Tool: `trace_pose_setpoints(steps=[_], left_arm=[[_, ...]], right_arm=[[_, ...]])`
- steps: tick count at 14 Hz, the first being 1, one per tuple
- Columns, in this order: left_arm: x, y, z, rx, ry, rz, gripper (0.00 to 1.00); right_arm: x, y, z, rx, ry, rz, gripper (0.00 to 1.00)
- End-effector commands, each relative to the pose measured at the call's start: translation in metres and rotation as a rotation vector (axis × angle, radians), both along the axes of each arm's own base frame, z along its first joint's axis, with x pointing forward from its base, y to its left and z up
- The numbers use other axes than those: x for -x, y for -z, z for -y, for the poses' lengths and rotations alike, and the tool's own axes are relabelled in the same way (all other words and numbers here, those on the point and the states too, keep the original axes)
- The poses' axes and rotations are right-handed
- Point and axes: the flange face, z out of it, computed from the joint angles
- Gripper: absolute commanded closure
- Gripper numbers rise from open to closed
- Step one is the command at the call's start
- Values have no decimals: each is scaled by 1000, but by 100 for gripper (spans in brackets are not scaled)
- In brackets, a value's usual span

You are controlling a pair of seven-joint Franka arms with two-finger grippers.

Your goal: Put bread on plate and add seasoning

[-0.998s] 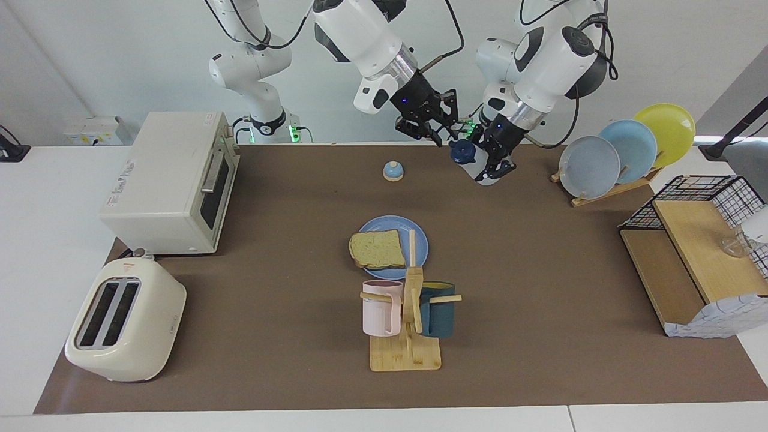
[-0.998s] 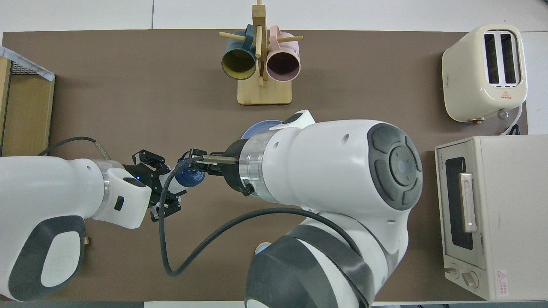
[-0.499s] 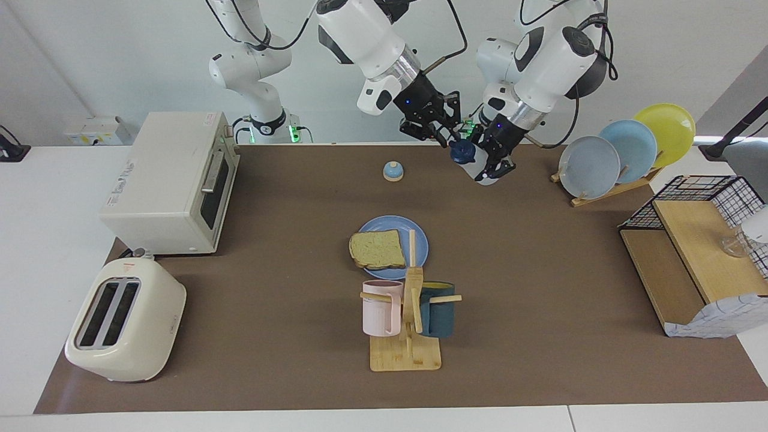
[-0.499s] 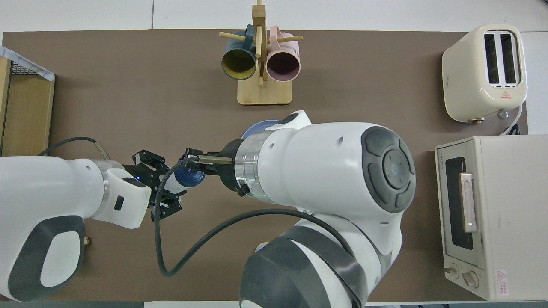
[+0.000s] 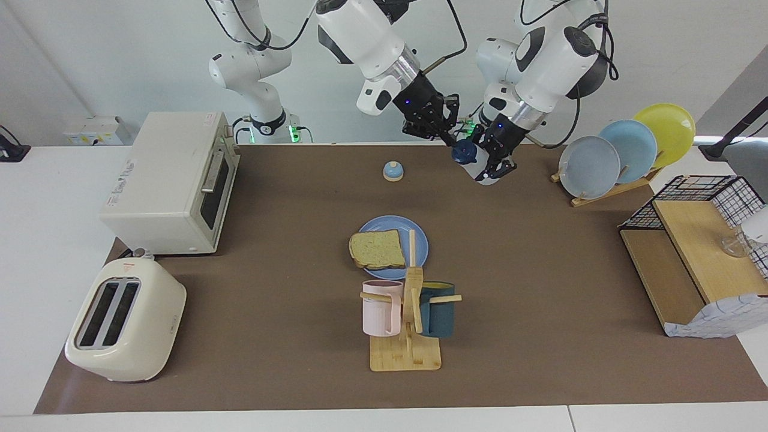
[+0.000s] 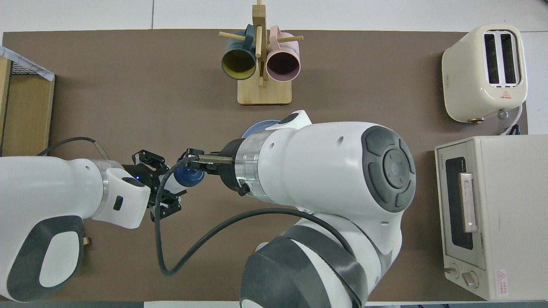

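Our right gripper (image 5: 454,144) is nearly shut, right at the dark cap of the translucent white seasoning bottle (image 5: 478,164). Left gripper (image 5: 495,163) still grasps its body, above bare mat near the small blue-domed bell (image 5: 393,171). Tan toast slice (image 5: 377,249) lies on the round blue plate (image 5: 420,240), farther from us than the bell.
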Motion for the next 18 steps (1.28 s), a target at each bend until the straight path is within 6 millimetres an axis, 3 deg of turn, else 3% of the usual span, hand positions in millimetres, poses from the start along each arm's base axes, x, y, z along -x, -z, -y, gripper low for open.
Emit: trace_pose_setpoints(steps=[1,6,12,13,14,16,18], left_arm=[[8,-1,-3,30,9,12,100],[7,-2,-3,31,6,11,100],[8,-1,-3,30,9,9,100],[8,-1,-3,30,8,7,100],[9,-1,-3,29,10,6,100],[8,-2,-5,30,8,6,100],[8,-1,-5,29,8,5,100]], right_arm=[[-7,-1,0,-31,38,-19,100],[-13,-2,5,-64,60,-45,100],[-32,-15,37,-152,138,-88,100],[-31,-13,37,-146,135,-86,94],[-29,-11,35,-134,125,-80,4],[-27,-3,43,-83,109,-72,0],[-41,7,70,78,78,-1,0]])
